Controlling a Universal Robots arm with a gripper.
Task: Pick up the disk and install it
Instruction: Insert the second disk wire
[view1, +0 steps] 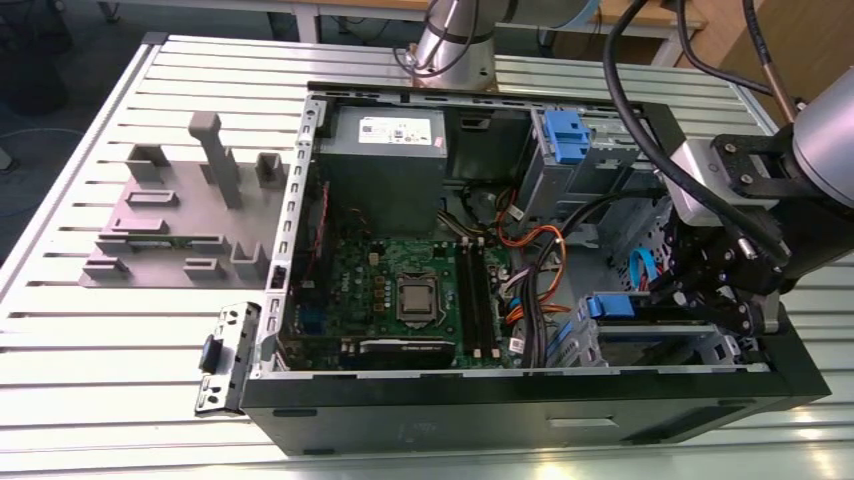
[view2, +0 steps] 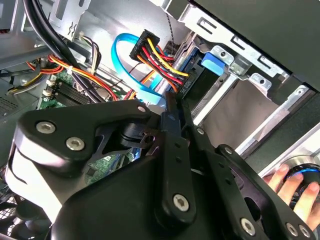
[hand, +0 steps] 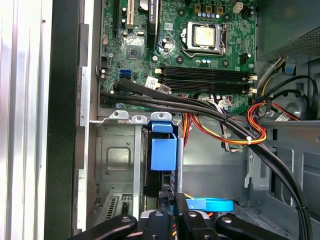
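Gripper (view1: 705, 300) fingers clamped on disk (hand: 163, 155) edge, in drive bay (blue bracket showing).

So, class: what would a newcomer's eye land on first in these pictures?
Probably the open computer case on the slatted table, its green motherboard exposed. Next, the black claw reaching into the case's corner at the exterior view's right, at a blue-tabbed drive bay.

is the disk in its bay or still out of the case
In. The disk, blue bracket showing, stands edge-on in the metal cage beside the motherboard, gripper at its end.
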